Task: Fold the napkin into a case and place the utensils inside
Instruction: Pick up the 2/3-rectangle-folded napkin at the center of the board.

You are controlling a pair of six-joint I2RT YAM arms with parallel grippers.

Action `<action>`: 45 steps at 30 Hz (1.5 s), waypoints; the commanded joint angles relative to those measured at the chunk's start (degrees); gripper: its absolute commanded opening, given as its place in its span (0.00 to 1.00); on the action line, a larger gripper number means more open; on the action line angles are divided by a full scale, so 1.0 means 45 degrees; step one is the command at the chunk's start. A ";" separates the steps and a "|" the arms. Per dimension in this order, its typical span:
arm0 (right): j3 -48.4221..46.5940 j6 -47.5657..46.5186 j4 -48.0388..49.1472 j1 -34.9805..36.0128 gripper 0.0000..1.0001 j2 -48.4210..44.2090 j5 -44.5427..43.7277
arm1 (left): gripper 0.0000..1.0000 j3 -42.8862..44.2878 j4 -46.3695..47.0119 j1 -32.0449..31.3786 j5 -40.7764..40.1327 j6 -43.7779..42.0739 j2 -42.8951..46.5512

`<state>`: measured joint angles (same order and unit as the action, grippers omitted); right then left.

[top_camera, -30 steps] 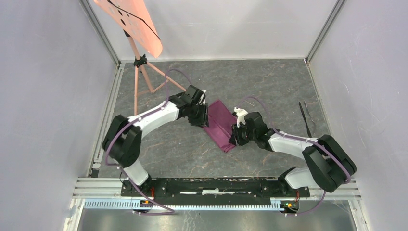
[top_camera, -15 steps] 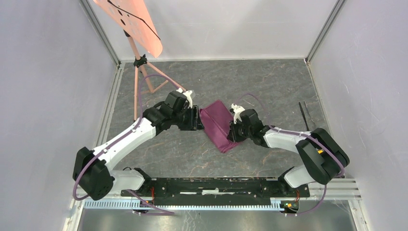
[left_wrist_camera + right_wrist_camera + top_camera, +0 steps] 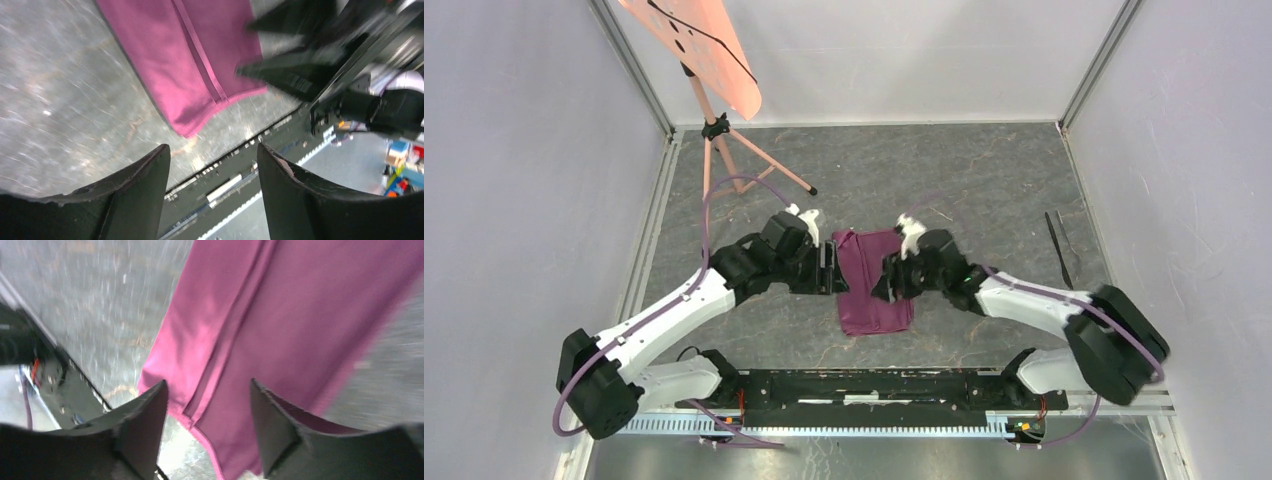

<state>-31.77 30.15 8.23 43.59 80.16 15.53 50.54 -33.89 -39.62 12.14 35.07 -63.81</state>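
Black jaws, left and right, stand apart and empty, flanking the napkin point(image 3: 871, 285), whose long axis runs toward the arm bases. Utensils point(image 3: 1060, 248) lie on the table point(image 3: 984, 180) well right of the napkin, nearer the right arm.

Napkin point(image 3: 874, 285): you see a plum cloth folded into a narrow rectangle, lying flat.
Utensils point(image 3: 1058, 248): your two slim pieces lie together, well right of it.

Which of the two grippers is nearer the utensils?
The right gripper, at the napkin's right edge; the utensils lie farther right, while the left gripper sits at the napkin's left edge.
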 commanded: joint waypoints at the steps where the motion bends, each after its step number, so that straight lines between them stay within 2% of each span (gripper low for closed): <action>1: -0.0727 -0.1530 -0.2317 -0.2480 0.71 -0.2541 -0.0593 | 0.73 -0.0194 0.0222 -0.1816 -0.0916 0.1997 -0.0072; 4: -0.0798 -0.2793 -0.3849 -0.4017 0.85 -0.3646 -0.1787 | 0.79 -0.0170 0.0852 -0.3363 -0.2434 0.3408 -0.0676; 5: -0.0837 -0.3032 -0.4293 -0.4506 0.86 -0.3708 -0.1929 | 0.80 -0.0051 0.1047 -0.3853 -0.3133 0.3874 -0.1051; 9: 0.0037 -0.3209 -0.4165 -0.6492 0.84 -0.3869 -0.0231 | 0.82 0.1512 0.0774 -0.5456 -0.5181 0.5041 -0.3374; 12: 0.1116 -0.3087 -0.3341 -0.7769 0.82 -0.4038 0.1299 | 0.81 0.3666 -0.0375 -0.6309 -0.6251 0.4987 -0.5830; 16: 0.1874 -0.3355 -0.2853 -0.8200 0.82 -0.4290 0.1844 | 0.77 0.6569 -0.1790 -0.6772 -0.6834 0.4494 -0.8689; 21: 0.2202 -0.3368 -0.2715 -0.8273 0.82 -0.4619 0.2051 | 0.72 0.8421 -0.2607 -0.6870 -0.6884 0.4143 -1.0861; 27: 0.2408 -0.3477 -0.2611 -0.8256 0.82 -0.4596 0.2130 | 0.75 0.9365 -0.3206 -0.6953 -0.6925 0.4028 -1.1892; 37: 0.2569 -0.3324 -0.2092 -0.8285 0.81 -0.4094 0.2270 | 0.64 0.9451 -0.3415 -0.6963 -0.7041 0.4064 -1.2662; 40: 0.2620 -0.3342 -0.1971 -0.8297 0.82 -0.3904 0.2430 | 0.56 0.9386 -0.3426 -0.6960 -0.7264 0.4005 -1.2756; 45: 0.3005 -0.2797 -0.0875 -0.8275 0.86 -0.3391 0.3341 | 0.36 0.9054 -0.3372 -0.6969 -0.7791 0.3965 -1.2295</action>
<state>-19.44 15.90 -1.32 6.57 63.11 26.70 91.18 -48.56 -70.63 -18.70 53.43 -120.95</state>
